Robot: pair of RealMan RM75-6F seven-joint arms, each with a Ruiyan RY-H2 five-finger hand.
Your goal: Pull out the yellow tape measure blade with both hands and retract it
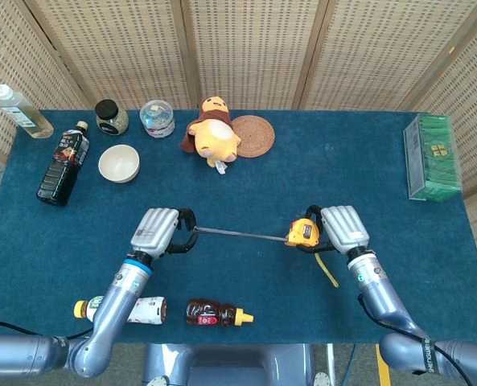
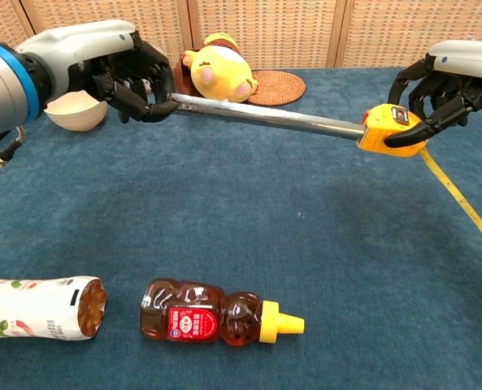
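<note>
Clearly the two hands are set apart to keep the blade stretched. At centre right of the head view, the right robot hand (image 1: 344, 229) has its fingers wrapped around the yellow tape measure case (image 1: 304, 234), holding it above the dark blue cloth-covered desk (image 1: 383, 161). The grip steadies the case so that the pull draws out blade and does not drag the case along. At centre left, the left robot hand (image 1: 159, 232) pinches the tip of the grey metal blade (image 1: 238, 234) between curled fingers, so the strip runs nearly straight across the middle of the frame between the two hands. In the chest view the blade (image 2: 265, 115) slopes gently down from the left robot hand (image 2: 131, 77) towards the case (image 2: 391, 130), taut enough, I judge, not to sag. A thin yellow strap (image 2: 456, 195) hangs loose beneath the case. Pulling out looks still under way; retraction remains. The amber bear-shaped squeeze bottle (image 2: 220, 317) lies on its side on the desk at lower centre, well below the blade and out of its path.
</note>
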